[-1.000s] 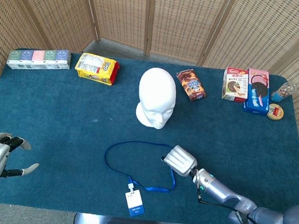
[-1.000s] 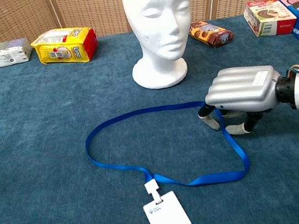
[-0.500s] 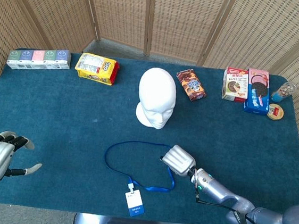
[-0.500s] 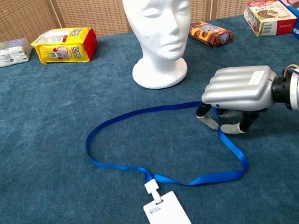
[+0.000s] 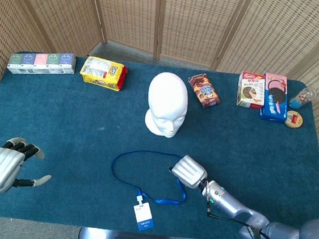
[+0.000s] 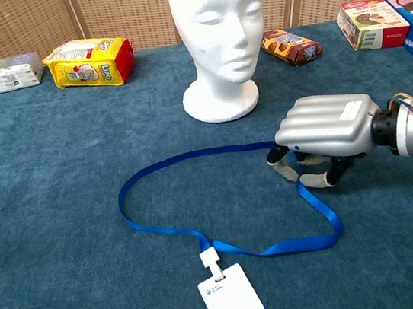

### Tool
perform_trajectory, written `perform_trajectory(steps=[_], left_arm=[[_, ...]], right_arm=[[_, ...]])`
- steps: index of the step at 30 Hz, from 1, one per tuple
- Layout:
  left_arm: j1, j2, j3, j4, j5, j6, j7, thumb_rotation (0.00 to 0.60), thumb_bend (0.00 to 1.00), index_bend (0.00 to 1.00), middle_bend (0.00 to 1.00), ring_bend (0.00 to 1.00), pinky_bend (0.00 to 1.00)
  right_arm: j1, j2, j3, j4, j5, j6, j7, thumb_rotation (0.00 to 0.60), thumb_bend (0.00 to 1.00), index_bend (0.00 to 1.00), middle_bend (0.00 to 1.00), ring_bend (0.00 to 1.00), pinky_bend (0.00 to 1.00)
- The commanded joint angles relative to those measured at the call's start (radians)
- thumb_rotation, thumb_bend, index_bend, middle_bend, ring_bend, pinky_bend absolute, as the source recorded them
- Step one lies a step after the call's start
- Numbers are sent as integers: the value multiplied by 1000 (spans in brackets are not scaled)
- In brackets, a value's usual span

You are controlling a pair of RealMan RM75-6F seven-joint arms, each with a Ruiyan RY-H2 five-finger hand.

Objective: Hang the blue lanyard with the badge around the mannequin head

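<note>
The white foam mannequin head stands upright at mid-table. In front of it the blue lanyard lies in a flat loop on the blue cloth. Its white-and-blue badge rests near the front edge. My right hand sits palm down on the loop's right side, its fingers curled under and pinching the strap where it bends. My left hand hovers at the front left corner, fingers spread and holding nothing; it is outside the chest view.
Along the back stand a row of small boxes, a yellow snack pack, a brown cookie pack, two snack boxes, and a small jar with a lid. A woven screen closes off the back.
My right hand has slid slightly left, and the strap's right bend has shifted with it. My left hand has drifted a little right and farther onto the table.
</note>
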Motion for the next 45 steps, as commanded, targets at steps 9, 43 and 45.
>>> perform_trajectory(steps=[9,43,45], left_arm=[[-125,-18,-38,81,51,-133,71,362,156,438,549,493,398],[-493,-222,-53,229,-55,-584,187,456,295,515,1000,1000,1000],[-505,-231,-51,245,-66,-595,197,453,295,515,1000,1000,1000]], right_arm=[[-7,11,5,-13,12,7,-8,600,485,589,1000,1000,1000],[-10,2,23,-17,50,-8,-32,600,485,604,1000,1000,1000],[-11,-1,23,-14,52,-9,-32,600,485,603,1000,1000,1000]])
